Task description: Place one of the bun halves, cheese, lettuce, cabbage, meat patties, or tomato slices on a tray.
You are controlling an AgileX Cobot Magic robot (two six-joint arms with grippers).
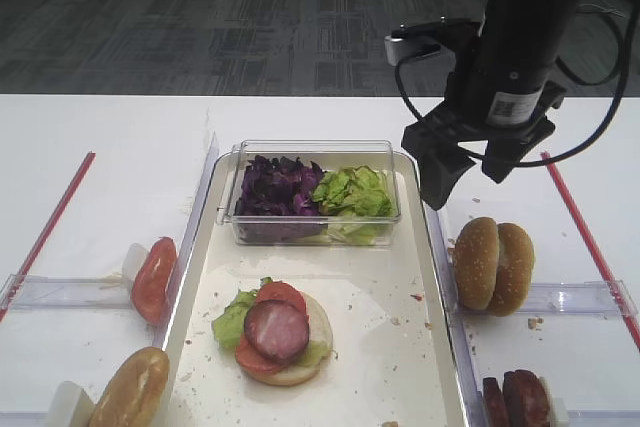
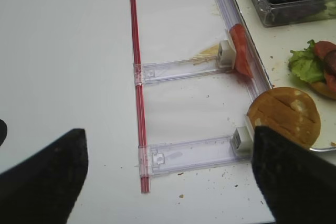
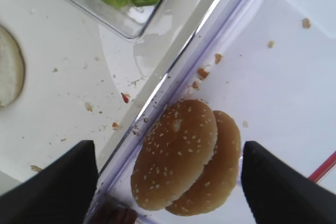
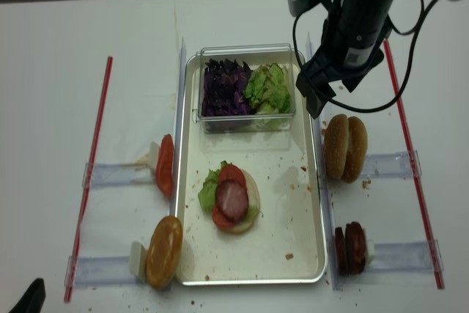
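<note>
Two buns (image 1: pixel 494 265) stand on edge in a clear rack (image 1: pixel 585 297) at 3 o'clock of the tray (image 1: pixel 420 347), just outside its rim. The right hand (image 1: pixel 466 175) hangs above them, released and wide, holding nothing; in its wrist view only the dark fingers (image 3: pixel 58 190) show at the bottom corners, with the sesame buns (image 3: pixel 186 156) between them. On the tray a tub (image 1: pixel 315 192) at 12 o'clock holds cabbage (image 1: pixel 278 187) and lettuce (image 1: pixel 352 192). A bottom bun at 6 o'clock carries lettuce, tomato and a patty (image 1: pixel 277 330). More patties (image 1: pixel 518 399) at 5 o'clock are cut off by the picture's edge. A tomato slice (image 1: pixel 153 279) stands at 9 o'clock, another bun (image 1: pixel 130 389) at 7 o'clock, both on the tabletop (image 1: pixel 100 167). The left hand (image 2: pixel 168 177) shows only blurred dark fingers, spread apart and empty.
</note>
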